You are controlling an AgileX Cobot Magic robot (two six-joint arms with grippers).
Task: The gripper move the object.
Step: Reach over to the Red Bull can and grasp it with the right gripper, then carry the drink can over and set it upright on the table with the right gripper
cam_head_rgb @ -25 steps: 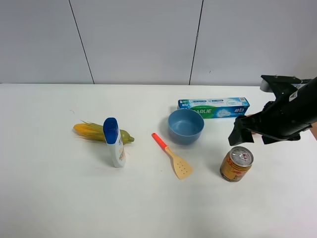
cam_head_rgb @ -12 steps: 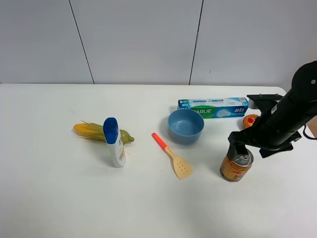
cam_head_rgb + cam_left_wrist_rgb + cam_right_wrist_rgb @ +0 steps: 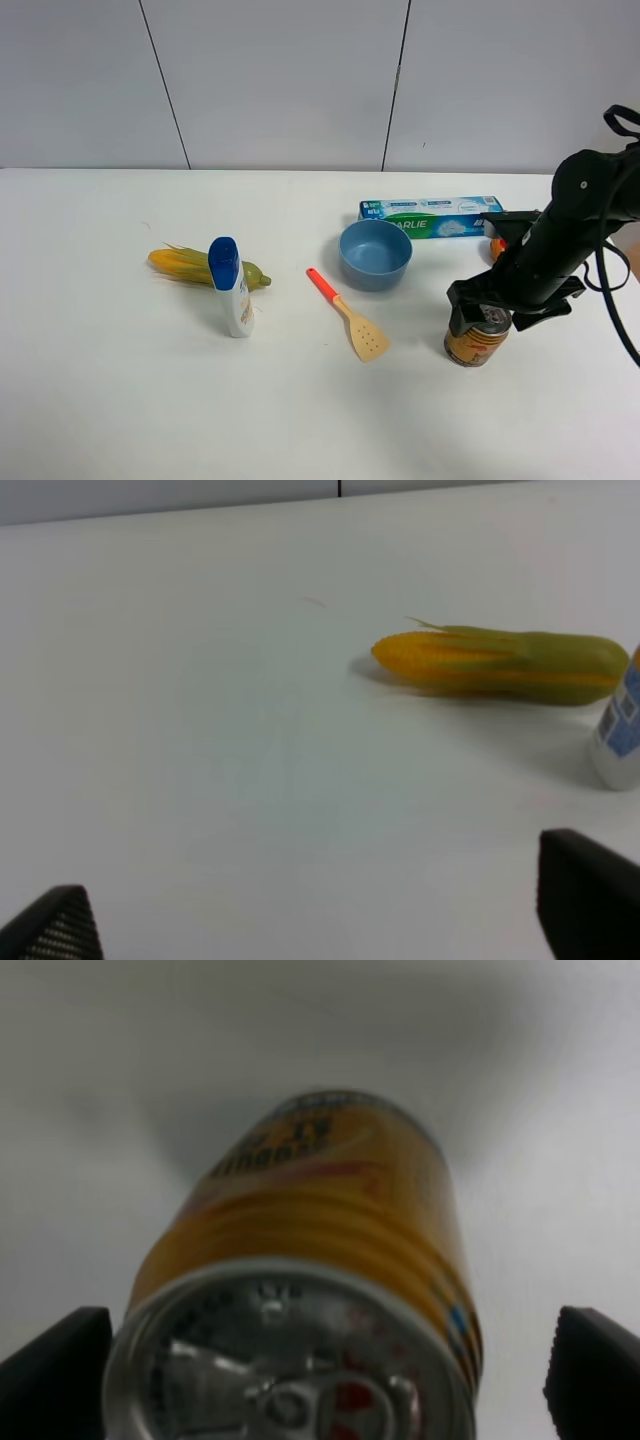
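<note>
Right gripper (image 3: 488,308) low over the can (image 3: 476,340), fingers spread wide, one each side of the can top, not clamped. Can upright on white table (image 3: 100,400), right of spatula (image 3: 350,318), nearer the camera than blue bowl (image 3: 375,254). Left gripper (image 3: 320,920) also spread, empty, high above the table

Right hand (image 3: 322,1368) low — fingers (image 3: 592,1368) wide apart

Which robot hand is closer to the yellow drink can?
The right one. The right gripper sits over the can, fingers on either side. The left gripper is far off.
</note>
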